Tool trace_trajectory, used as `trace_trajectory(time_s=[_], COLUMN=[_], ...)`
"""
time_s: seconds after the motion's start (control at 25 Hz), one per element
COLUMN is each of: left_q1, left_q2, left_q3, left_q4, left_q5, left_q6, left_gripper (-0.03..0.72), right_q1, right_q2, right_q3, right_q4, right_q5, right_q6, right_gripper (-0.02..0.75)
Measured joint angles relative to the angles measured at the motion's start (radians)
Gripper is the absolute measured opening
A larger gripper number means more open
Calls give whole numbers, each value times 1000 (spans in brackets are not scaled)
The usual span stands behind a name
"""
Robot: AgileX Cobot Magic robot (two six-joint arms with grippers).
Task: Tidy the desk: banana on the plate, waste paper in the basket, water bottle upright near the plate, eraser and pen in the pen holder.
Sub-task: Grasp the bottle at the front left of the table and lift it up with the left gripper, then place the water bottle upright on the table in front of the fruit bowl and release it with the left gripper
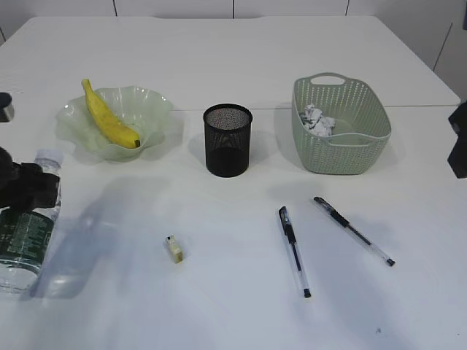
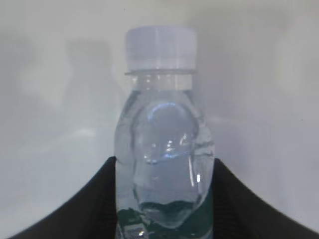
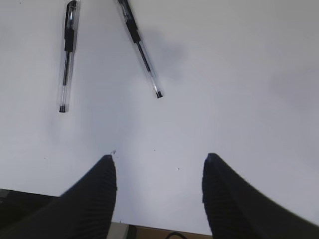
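Observation:
The water bottle is tilted at the desk's left edge, with my left gripper shut on its body below the cap. Both black fingers press its sides. I cannot tell whether its base rests on the desk. The banana lies in the green plate. The crumpled waste paper sits in the basket. The eraser and two pens lie on the desk in front of the black pen holder. My right gripper hangs open over bare desk, nearer than the pens.
The dark bulk of the right arm shows at the right edge, beside the basket. The desk's near edge runs just under the right gripper.

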State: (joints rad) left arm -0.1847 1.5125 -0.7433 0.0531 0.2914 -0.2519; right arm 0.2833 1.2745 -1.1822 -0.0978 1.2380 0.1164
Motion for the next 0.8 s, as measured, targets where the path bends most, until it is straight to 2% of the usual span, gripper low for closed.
trace_trajectory(time_s=[0.2,0.44,0.8], left_q1=[0,-27,-44], left_q2=[-146,-298,-317], left_q3=[110,225,240], left_q4=[24,112,138], left_q5=[-125,-328,-371], left_q6=[0,2,3], left_gripper=[333,332,332], right_q1=[0,0,0], right_q2=[0,0,0], right_q3=[0,0,0], right_q4=[0,0,2], right_q5=[0,0,0], right_q6=[8,15,31], right_gripper=[412,412,412])
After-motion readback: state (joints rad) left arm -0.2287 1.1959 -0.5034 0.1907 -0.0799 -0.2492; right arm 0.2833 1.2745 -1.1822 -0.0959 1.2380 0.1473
